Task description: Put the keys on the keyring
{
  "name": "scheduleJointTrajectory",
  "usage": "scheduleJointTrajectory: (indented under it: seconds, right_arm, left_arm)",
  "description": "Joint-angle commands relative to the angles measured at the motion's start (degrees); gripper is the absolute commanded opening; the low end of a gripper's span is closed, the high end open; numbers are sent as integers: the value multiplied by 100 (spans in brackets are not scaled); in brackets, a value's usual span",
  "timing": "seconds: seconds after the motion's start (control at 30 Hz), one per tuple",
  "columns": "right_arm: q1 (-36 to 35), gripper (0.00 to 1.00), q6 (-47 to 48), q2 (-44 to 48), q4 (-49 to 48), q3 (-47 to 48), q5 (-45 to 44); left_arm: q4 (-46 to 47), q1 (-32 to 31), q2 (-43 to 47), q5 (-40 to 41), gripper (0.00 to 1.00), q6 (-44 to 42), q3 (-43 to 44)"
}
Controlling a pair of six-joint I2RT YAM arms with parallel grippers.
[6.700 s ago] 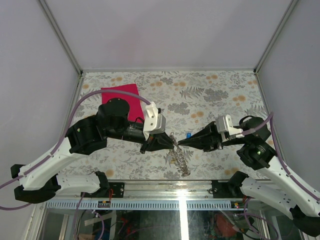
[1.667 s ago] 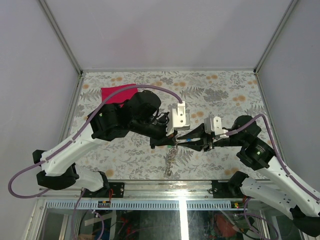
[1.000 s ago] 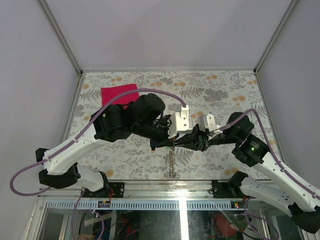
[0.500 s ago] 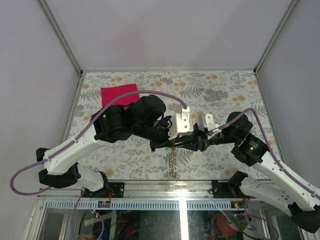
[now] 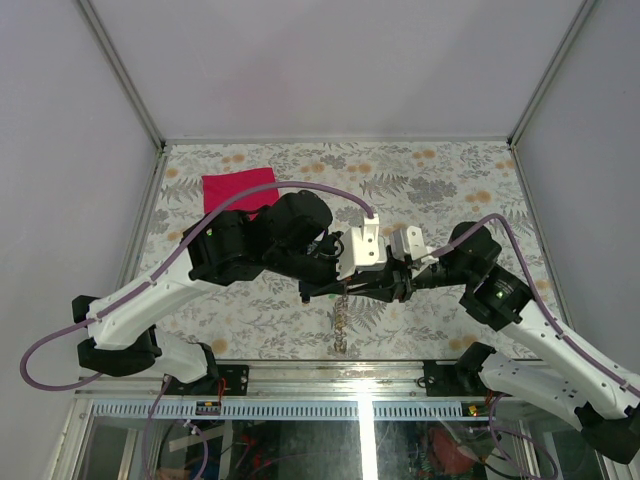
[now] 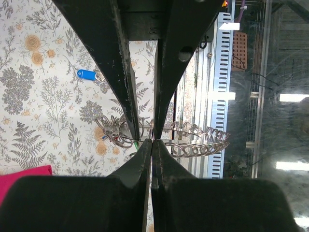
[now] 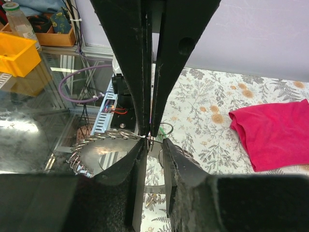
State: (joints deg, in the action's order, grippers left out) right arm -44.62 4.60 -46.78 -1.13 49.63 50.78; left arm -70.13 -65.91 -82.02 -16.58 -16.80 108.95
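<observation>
While the left gripper (image 6: pixel 152 145) clamps the jagged grey metal keyring (image 6: pixel 203 144), dangling it over the near edge of the floral-print table (image 5: pixel 450 190), the right gripper (image 7: pixel 154 142) sits barely parted at its coil. Gripping anything? Can't tell. Looks like mid-threading; next needs a key's hole lined up.

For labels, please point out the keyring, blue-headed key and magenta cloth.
keyring (image 6: pixel 222 141), left wrist view, coiled edge
blue-headed key (image 6: pixel 87 74), left wrist view, plastic head
magenta cloth (image 7: pixel 275 128), right wrist view, middle
</observation>
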Motion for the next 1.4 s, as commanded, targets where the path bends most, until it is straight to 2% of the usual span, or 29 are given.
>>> scheduleJointTrajectory:
  seconds: [0.0,0.3,0.63,0.73,0.87,0.97,1.13,1.37]
  right_arm:
    - [-18,27,50,-63,76,63,237]
    - [-20,25,-30,-77,-10,40,303]
    - [-20,25,-489,-14,-738,-146,351]
    - [-13,19,-508,-45,-740,-151,371]
    - [-20,0,-500,-80,-726,-126,331]
    - [-19,0,-465,-41,-650,-63,265]
    - [-20,0,-428,73,-582,-35,79]
    - [-20,0,-43,135,-115,224,114]
  left_arm:
    - [311,-38,31,54,0,44,186]
    - [317,-44,2,71,0,53,197]
    - [319,-53,-23,66,0,53,194]
    - [321,-57,-27,63,0,52,211]
    - [318,-61,-32,63,0,41,219]
    - [324,-58,-13,81,0,30,219]
    - [602,-58,277,118,9,101,52]
    - [1486,-58,1015,-235,22,316,-771]
